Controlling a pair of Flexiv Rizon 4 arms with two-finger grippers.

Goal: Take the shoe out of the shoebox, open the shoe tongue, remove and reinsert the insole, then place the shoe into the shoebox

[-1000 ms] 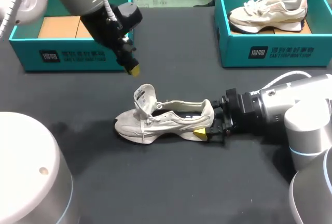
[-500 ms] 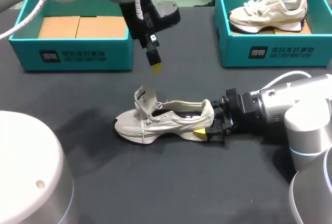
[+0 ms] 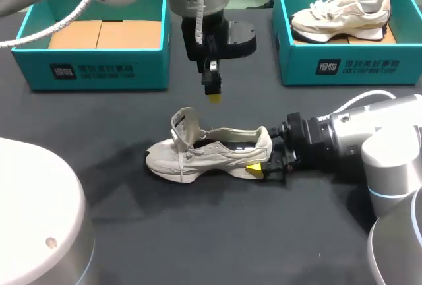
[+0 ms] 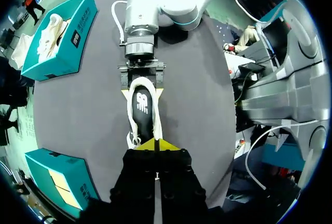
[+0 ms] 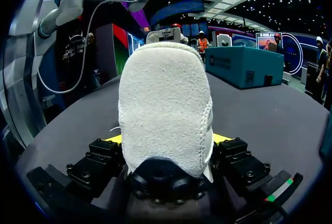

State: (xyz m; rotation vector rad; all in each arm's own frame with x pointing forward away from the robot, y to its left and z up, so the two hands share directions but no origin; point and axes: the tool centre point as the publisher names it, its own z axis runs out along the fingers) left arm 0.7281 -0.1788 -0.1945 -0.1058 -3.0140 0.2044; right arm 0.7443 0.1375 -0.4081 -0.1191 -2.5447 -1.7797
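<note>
A cream sneaker (image 3: 204, 153) lies on its sole mid-table, toe to the left, its tongue (image 3: 184, 123) pulled up. My right gripper (image 3: 260, 165) comes in low from the right and is shut on the shoe's heel, one yellow tip on each side. In the right wrist view the heel (image 5: 166, 105) fills the space between the fingers of that gripper (image 5: 166, 140). My left gripper (image 3: 213, 94) hangs above and just behind the shoe, shut and empty. In the left wrist view its joined tips (image 4: 155, 145) point down at the shoe (image 4: 143, 115).
A teal shoebox (image 3: 92, 74) with only brown card inside stands at the back left. Another teal shoebox (image 3: 343, 67) at the back right holds a second sneaker (image 3: 339, 14). Dark cloth covers the table.
My left arm has swung right, from in front of the left box to above the shoe's opening. The right gripper and the shoe have stayed put.
</note>
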